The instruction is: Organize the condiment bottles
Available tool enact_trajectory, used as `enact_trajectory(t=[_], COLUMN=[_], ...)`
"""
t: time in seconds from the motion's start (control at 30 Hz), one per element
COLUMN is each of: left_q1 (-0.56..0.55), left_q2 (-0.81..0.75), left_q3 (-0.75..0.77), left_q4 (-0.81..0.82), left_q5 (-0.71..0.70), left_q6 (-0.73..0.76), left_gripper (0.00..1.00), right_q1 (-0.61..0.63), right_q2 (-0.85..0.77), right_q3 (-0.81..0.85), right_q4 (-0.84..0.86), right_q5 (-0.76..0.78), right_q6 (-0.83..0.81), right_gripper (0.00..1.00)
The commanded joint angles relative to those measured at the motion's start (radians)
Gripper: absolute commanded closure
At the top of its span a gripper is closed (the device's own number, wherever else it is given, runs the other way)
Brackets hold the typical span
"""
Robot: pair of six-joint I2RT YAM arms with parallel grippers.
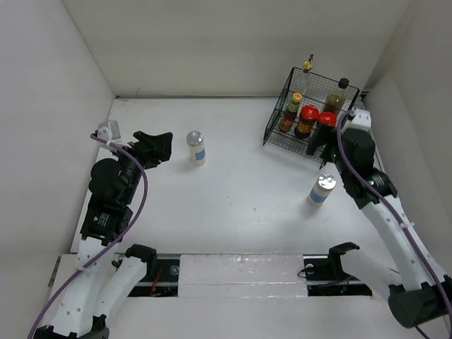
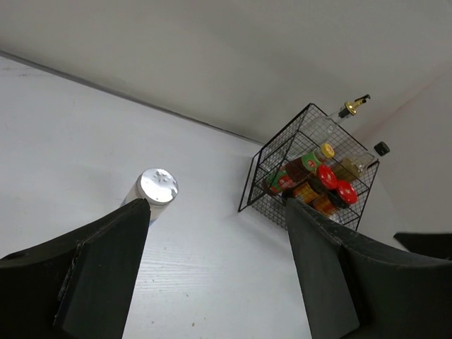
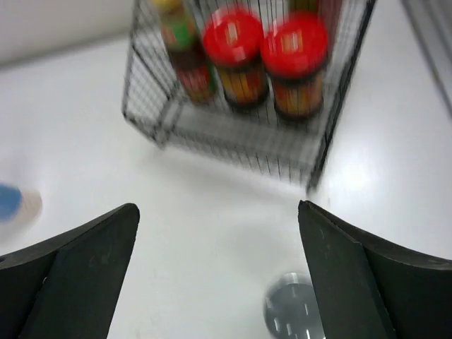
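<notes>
Five condiment bottles stand in the black wire basket (image 1: 272, 138): a tall clear gold-capped bottle (image 1: 305, 74), a dark black-capped bottle (image 1: 337, 97), a small yellow-capped bottle (image 1: 289, 113) and two red-lidded jars (image 1: 308, 119) (image 1: 326, 120). One white shaker (image 1: 195, 147) stands on the table just right of my open, empty left gripper (image 1: 159, 145); it also shows in the left wrist view (image 2: 157, 188). The other shaker (image 1: 322, 189) stands below my open, empty right gripper (image 1: 318, 150), which hovers in front of the basket. Its silver lid (image 3: 293, 314) shows by the right finger.
The basket sits in the far right corner against the white walls. White walls enclose the table on the left, back and right. The right wrist view is motion-blurred.
</notes>
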Motion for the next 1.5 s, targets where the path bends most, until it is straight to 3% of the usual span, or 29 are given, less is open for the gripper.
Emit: enact_trajectory(t=[0.0,0.07,0.2,0.27,0.5,0.7,0.73,0.83,0.93,1.0,1.07,1.2,1.3,1.47], left_q1=[-0.005,-0.005,-0.005,-0.005,-0.005,-0.005,-0.005,-0.005,-0.005,-0.005,-0.005,-0.005,-0.005,-0.005], left_q2=[-0.013,-0.013,-0.032,-0.032,-0.091,-0.082,-0.082,-0.082,-0.082,-0.082,-0.082,-0.082,-0.072,-0.063], left_q3=[-0.007,-0.007,-0.007,-0.007,0.002,0.002,0.002,0.002,0.002,0.002,0.002,0.002,0.002,0.002], left_q4=[0.061,0.061,0.061,0.061,0.052,0.051,0.051,0.051,0.051,0.051,0.051,0.042,0.042,0.042], left_q5=[0.030,0.039,0.039,0.039,0.028,0.029,0.030,0.030,0.016,0.016,0.007,0.007,0.007,0.007], left_q6=[0.015,0.015,0.015,0.006,0.005,0.005,0.005,0.005,0.005,0.015,0.015,0.015,0.015,0.015], left_gripper=[0.26,0.26,0.26,0.26,0.25,0.25,0.25,0.25,0.25,0.25,0.25,0.25,0.25,0.25], right_q1=[0.057,0.066,0.089,0.089,-0.003,-0.087,-0.096,-0.107,-0.080,-0.060,-0.049,0.013,0.048,0.080], right_q2=[-0.108,-0.226,-0.291,-0.264,-0.017,0.028,0.048,0.077,0.109,0.109,0.109,0.057,0.057,0.258], right_q3=[-0.117,-0.165,-0.138,-0.138,-0.112,-0.139,-0.139,-0.139,-0.139,-0.139,-0.086,0.072,0.195,0.344], right_q4=[-0.268,-0.369,-0.458,-0.487,-0.462,-0.400,-0.385,-0.363,-0.363,-0.372,-0.382,-0.325,-0.187,0.026], right_q5=[0.073,0.073,0.093,0.129,0.019,-0.027,-0.036,-0.074,-0.107,-0.107,-0.118,-0.156,-0.235,-0.263], right_q6=[0.113,0.174,0.231,0.242,0.136,0.099,0.085,0.076,0.076,0.076,0.076,0.088,0.127,0.106], right_gripper=[0.00,0.00,0.00,0.00,0.00,0.00,0.11,0.27,0.28,0.34,0.40,0.41,0.41,0.41])
